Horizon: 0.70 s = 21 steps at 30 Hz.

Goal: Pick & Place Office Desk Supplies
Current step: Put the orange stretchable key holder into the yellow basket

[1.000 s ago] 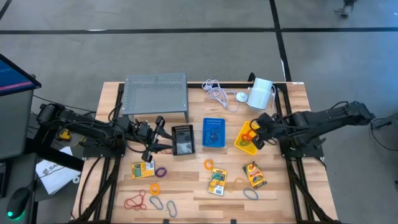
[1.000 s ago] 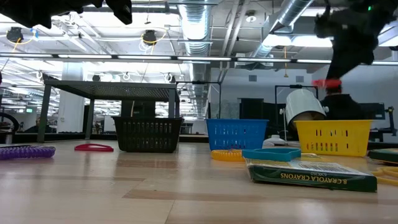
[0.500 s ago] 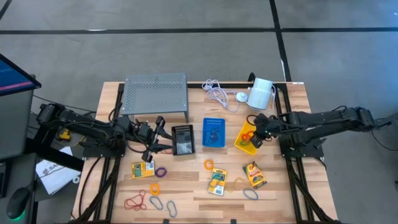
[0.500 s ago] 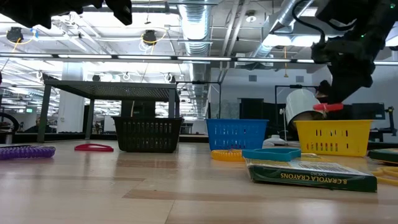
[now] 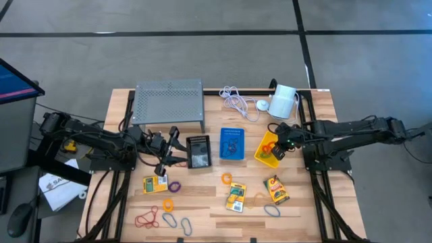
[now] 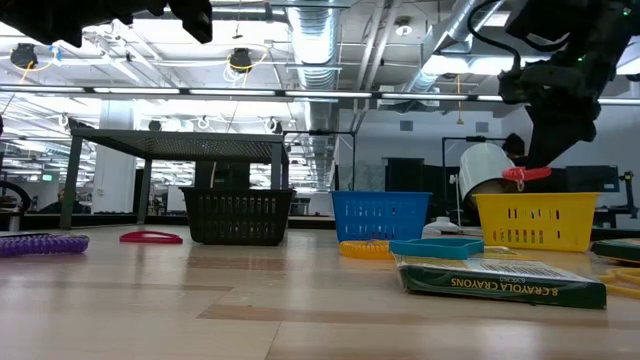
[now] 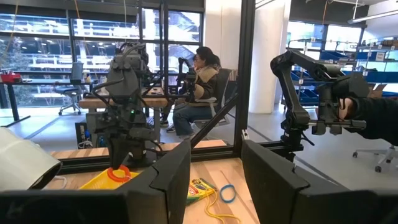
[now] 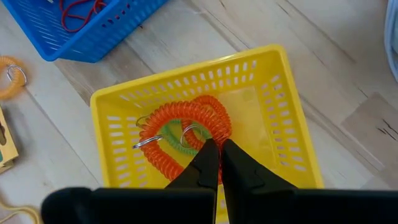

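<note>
Right end effector over yellow bin, fingers together on orange loop. Release low, centred over bin. Left end effector apart, idle near black bin.

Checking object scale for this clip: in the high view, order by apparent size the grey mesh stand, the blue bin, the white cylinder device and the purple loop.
Largest to smallest in the high view:
1. grey mesh stand
2. blue bin and white cylinder device, too alike to rank
3. purple loop
</note>
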{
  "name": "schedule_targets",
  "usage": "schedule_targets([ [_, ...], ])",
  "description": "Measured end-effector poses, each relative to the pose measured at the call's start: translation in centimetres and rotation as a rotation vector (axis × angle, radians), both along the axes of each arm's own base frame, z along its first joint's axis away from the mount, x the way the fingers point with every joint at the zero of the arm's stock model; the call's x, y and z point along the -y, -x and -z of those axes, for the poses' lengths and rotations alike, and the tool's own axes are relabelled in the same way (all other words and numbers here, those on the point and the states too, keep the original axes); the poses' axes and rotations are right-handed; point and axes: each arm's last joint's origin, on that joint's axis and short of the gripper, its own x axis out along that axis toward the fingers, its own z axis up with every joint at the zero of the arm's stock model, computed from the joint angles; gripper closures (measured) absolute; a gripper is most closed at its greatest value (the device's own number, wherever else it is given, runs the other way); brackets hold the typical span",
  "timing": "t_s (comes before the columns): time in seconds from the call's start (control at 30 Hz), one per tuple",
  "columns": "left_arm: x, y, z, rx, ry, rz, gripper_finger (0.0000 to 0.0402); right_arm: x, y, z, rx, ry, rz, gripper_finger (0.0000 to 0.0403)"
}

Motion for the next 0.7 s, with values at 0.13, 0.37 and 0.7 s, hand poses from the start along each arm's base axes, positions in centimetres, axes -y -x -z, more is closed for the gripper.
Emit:
schedule_targets([
  [0.13,0.0,0.0,0.0,0.0,0.0,0.0,0.0262,-0.1,0.0,0.0,0.0,-0.017,-0.01,0.0403],
  [0.37,0.0,0.0,0.2,-0.017,0.0,0.0,0.0262,-0.2,-0.2,0.2,-0.01,-0.035,-0.016,0.0401],
  [0.7,0.0,-0.1,0.8,-0.079,-0.024,-0.006,0.0262,-0.7,-2.0,2.3,-0.135,-0.059,-0.058,0.04],
])
